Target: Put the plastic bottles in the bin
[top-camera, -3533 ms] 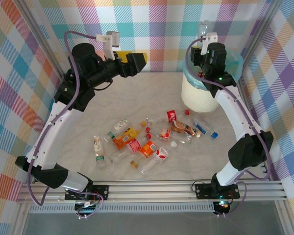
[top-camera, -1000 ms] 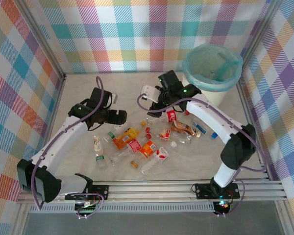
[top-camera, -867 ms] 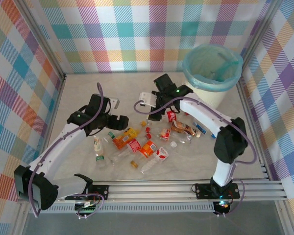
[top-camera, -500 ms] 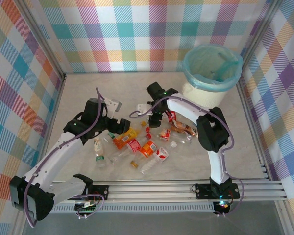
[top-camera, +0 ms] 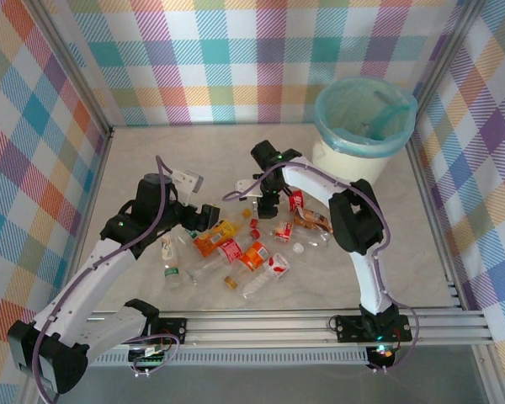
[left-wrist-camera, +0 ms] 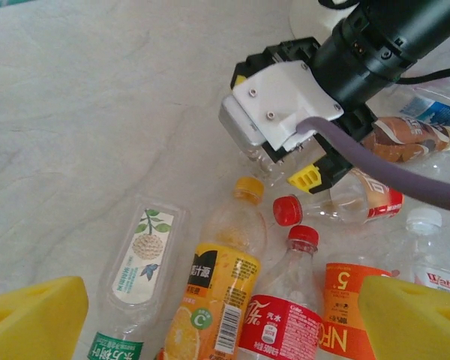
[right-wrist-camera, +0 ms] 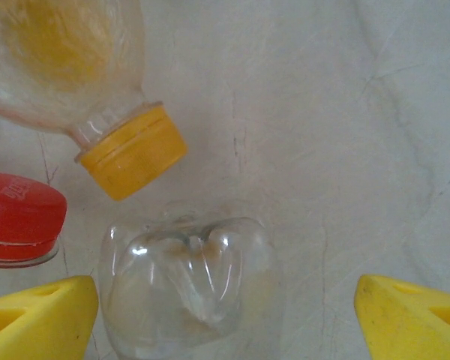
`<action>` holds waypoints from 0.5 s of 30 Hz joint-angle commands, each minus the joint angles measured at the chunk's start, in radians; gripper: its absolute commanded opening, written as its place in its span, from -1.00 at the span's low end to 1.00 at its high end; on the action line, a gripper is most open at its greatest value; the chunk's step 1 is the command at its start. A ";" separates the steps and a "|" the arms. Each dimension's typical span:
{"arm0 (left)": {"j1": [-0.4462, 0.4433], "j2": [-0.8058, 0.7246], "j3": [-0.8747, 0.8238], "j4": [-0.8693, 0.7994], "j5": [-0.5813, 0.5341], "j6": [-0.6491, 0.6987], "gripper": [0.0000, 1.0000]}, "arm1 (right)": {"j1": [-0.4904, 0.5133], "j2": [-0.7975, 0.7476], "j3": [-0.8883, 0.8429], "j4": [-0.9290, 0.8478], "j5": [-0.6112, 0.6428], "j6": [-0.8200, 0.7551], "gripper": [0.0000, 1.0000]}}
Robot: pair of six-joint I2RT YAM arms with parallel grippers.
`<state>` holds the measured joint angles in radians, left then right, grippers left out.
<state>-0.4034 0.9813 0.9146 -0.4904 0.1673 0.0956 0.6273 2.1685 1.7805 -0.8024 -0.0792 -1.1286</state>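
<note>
Bottles (top-camera: 244, 244) lie in a loose pile at the middle of the table (top-camera: 194, 160). They are small, clear or orange, with red, orange, green or blue labels and coloured caps, and most lie on their sides. The bin (top-camera: 341, 160), a cream bucket with a teal liner folded over its rim, stands upright at the table's 1 o'clock.

The left gripper (top-camera: 204, 217) is well above the pile's 10 o'clock with its jaws wide and nothing held. In its wrist view it is above a juice bottle (left-wrist-camera: 217, 292) with a yellow cap and an orange label.

The right gripper (top-camera: 261, 202) is low at the pile's 12 o'clock, also spread wide. In its wrist view a crumpled clear bottle (right-wrist-camera: 187, 285) lies between its yellow fingers, nearer the one on the left of that view. Whether that finger touches it cannot be told.

A few seconds earlier both arms were raised, the right one over the bin. Now the right is down at the pile, the left still well above it, and the pile looks unchanged.
</note>
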 commanded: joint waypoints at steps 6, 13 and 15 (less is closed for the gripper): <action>0.005 -0.024 -0.014 0.019 -0.043 0.016 0.86 | -0.006 0.058 0.045 -0.023 -0.014 -0.046 0.76; 0.005 -0.015 -0.010 0.018 -0.051 0.018 0.86 | -0.006 0.099 0.087 -0.035 -0.040 -0.041 0.66; 0.005 -0.012 -0.007 0.014 -0.053 0.018 0.86 | -0.006 0.107 0.101 -0.045 -0.045 -0.039 0.62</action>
<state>-0.4034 0.9695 0.9054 -0.4904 0.1253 0.0986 0.6266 2.2520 1.8446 -0.8078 -0.0830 -1.1458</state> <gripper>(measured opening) 0.930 0.817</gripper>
